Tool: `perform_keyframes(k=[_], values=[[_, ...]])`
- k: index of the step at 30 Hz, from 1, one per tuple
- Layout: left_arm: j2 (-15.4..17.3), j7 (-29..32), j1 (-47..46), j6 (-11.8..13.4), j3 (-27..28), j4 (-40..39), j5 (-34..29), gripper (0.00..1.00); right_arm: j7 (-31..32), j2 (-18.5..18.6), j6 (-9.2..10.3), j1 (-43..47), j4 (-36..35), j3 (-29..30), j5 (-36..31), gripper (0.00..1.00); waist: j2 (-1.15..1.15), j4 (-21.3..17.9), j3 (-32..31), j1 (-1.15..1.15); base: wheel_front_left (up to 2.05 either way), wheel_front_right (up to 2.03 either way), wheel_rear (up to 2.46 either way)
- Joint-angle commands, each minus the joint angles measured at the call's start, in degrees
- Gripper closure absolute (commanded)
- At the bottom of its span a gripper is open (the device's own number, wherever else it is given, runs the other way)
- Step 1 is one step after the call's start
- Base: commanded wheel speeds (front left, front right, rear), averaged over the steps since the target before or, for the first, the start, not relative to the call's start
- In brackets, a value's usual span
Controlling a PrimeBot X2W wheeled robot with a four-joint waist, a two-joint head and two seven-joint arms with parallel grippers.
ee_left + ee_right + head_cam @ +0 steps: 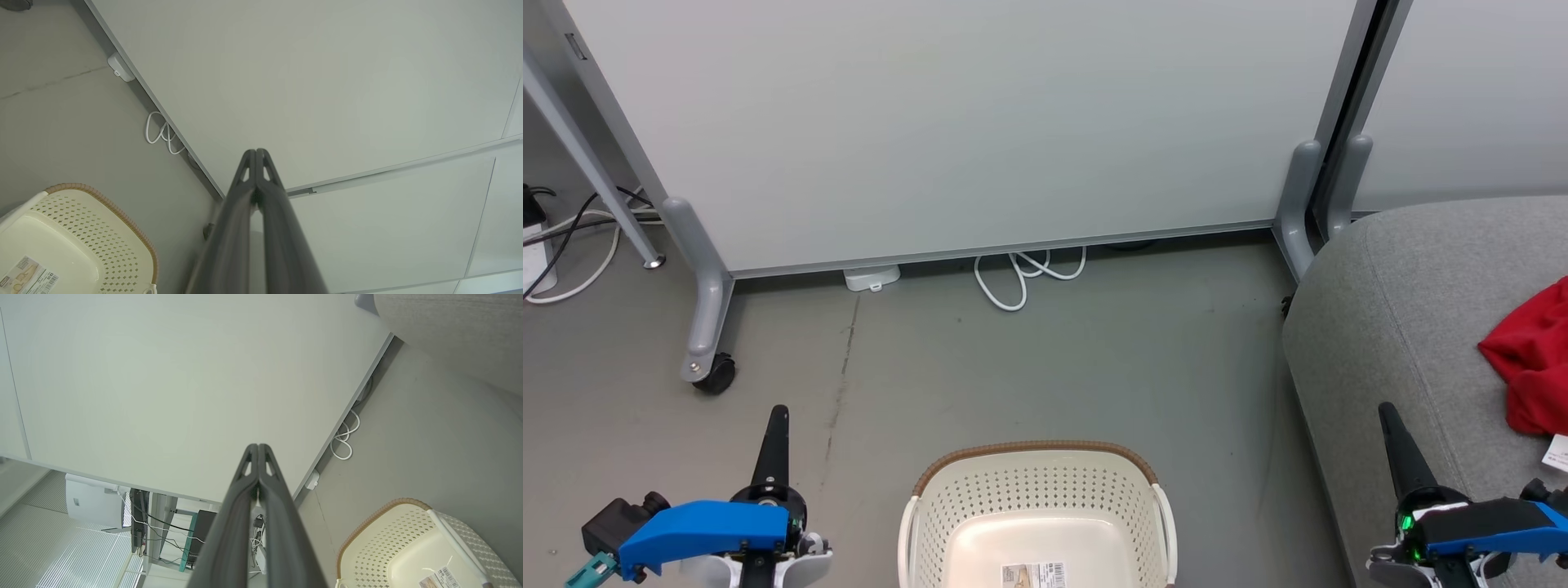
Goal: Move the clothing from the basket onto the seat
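Hands both low in head view, at rest pose: left hand (778, 415) at lower left, right hand (1388, 416) at lower right, dark fingers pointing up the view. Each pair is pressed together tip to tip; both wrist views show them meeting along their length.

Basket (1037, 447) stands on the floor (1094, 359) between the two hands, apart from both. Its bottom is bare save for a barcode sticker (1033, 575).

Clothing (1531, 359): red heap on the seat (1405, 278), at the view's right edge, up and to the right of the right hand, not touching it. Heap is cut by the frame, so garment count cannot be told.

Writing: sticker print is too small to read. Small white tag (1558, 452) at the heap's lower edge, also unreadable.
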State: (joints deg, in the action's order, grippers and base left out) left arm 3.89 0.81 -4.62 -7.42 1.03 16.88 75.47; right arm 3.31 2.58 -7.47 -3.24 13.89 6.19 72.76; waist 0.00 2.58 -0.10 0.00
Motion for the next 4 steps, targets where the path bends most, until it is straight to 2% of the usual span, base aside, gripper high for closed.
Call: perform_keyframes(k=[1, 4], values=[[0.09, 0.28, -1.22, -0.08, 0.4, -0.58, 0.82, 1.0, 0.31, 0.39, -0.03, -1.13, -0.25, 0.16, 0.99, 1.0, 0.0, -0.04, 0.0, 0.0, 0.0, 0.0, 0.0], [0.03, 0.82, -1.25, -0.08, 0.97, -0.86, 2.65, 1.0, 0.61, 0.4, -0.03, -1.42, -0.2, 0.18, 3.05, 1.0, 0.0, -0.27, 0.03, 0.0, 0.0, 0.0, 0.0]])
